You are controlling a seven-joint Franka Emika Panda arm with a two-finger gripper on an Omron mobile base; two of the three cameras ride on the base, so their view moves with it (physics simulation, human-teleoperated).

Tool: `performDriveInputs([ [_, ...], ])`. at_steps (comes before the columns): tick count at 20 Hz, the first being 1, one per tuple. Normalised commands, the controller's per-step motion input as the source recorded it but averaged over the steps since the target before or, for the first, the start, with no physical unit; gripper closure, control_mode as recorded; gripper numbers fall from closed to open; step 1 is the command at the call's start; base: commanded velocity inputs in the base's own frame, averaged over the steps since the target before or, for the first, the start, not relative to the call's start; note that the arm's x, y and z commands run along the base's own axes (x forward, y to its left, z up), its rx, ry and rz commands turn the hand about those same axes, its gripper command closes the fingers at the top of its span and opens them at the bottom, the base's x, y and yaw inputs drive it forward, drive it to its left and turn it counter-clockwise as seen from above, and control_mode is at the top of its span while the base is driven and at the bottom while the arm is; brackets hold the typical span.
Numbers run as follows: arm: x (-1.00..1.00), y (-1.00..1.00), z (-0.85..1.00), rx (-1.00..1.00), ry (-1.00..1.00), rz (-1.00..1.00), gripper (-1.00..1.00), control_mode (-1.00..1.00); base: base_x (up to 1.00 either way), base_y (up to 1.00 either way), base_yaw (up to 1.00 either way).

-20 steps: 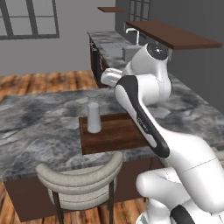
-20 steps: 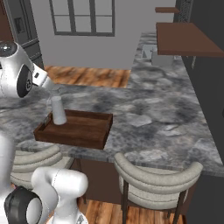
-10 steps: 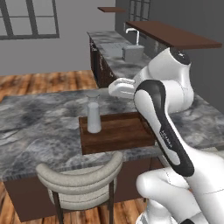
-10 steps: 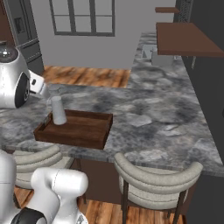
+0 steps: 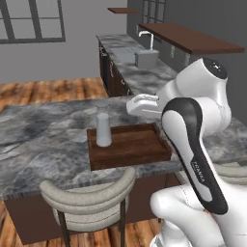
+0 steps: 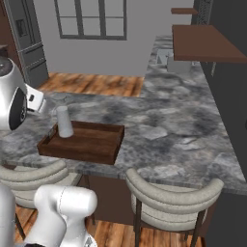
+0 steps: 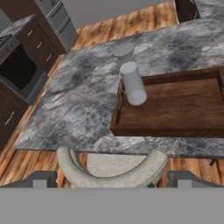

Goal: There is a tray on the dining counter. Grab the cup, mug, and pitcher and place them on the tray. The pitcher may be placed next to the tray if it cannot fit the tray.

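Below the wide-open, empty gripper (image 7: 112,177): grey marbled dining counter (image 7: 83,94), wooden tray (image 7: 183,109) bearing the upright pitcher (image 7: 132,83); a cushioned stool (image 7: 111,168) nearest, plank floor beyond.

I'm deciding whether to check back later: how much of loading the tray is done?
Done: the pitcher stands upright inside the tray, at one end, on the dining counter. In hand: nothing; the gripper is open, its fingers empty, looking down over the tray and a stool. Left: the cup and mug, which I can't spot on this counter, so roughly a third is done.
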Motion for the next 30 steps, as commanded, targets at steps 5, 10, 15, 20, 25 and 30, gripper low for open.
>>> performDriveInputs([
  [5, -0.58, 0.0, 0.0, 0.0, 0.0, 0.0, -1.0, 1.0, -0.17, 0.02, 0.0],
  [10, 0.0, 0.0, 0.0, 0.0, 0.0, 0.0, -1.0, 1.0, -0.62, 0.49, 0.1],
  [15, 0.0, 0.0, 0.0, 0.0, 0.0, 0.0, -1.0, 1.0, 0.03, 1.0, 0.27],
  [20, 0.0, 0.0, 0.0, 0.0, 0.0, 0.0, -1.0, 1.0, -0.03, 0.95, 0.72],
  [25, 0.0, 0.0, 0.0, 0.0, 0.0, 0.0, -1.0, 1.0, -0.08, 0.67, 0.92],
  [30, 0.0, 0.0, 0.0, 0.0, 0.0, 0.0, -1.0, 1.0, -0.01, 0.6, 0.92],
])
